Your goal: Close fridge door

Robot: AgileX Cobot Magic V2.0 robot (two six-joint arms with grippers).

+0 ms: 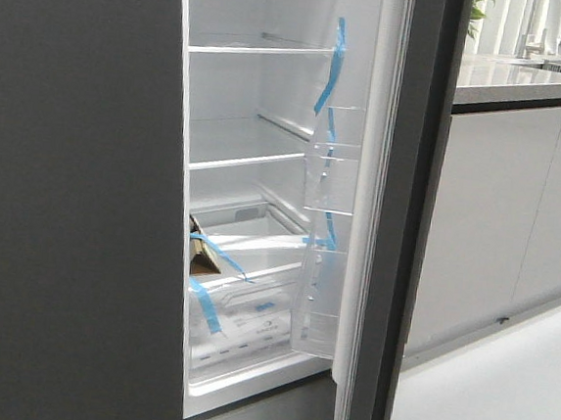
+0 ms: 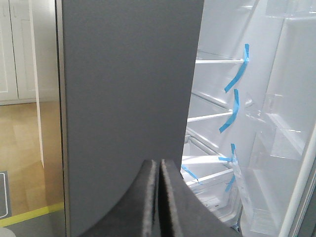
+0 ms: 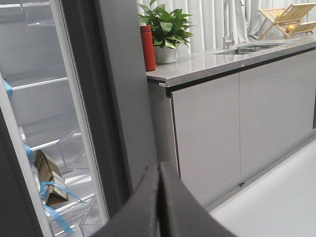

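Note:
The fridge door (image 1: 404, 211) stands open, edge-on to the front view, with its dark grey outer side facing right. Its white inner side carries clear bins (image 1: 326, 224), blue tape and a white seal. Neither gripper shows in the front view. In the right wrist view my right gripper (image 3: 159, 167) is shut and empty, just in front of the door's dark grey outer side (image 3: 123, 98); I cannot tell whether they touch. In the left wrist view my left gripper (image 2: 158, 162) is shut and empty, facing the other door (image 2: 128, 94), with the open door's inner side (image 2: 289, 133) beyond.
The fridge's left door (image 1: 76, 192) is shut. White shelves (image 1: 255, 159) and a cardboard box (image 1: 203, 254) sit inside. Pale grey cabinets (image 1: 502, 210) and a counter (image 3: 212, 61) stand right of the open door, with a plant (image 3: 165, 27), a red bottle (image 3: 147, 47) and a dish rack (image 3: 289, 17).

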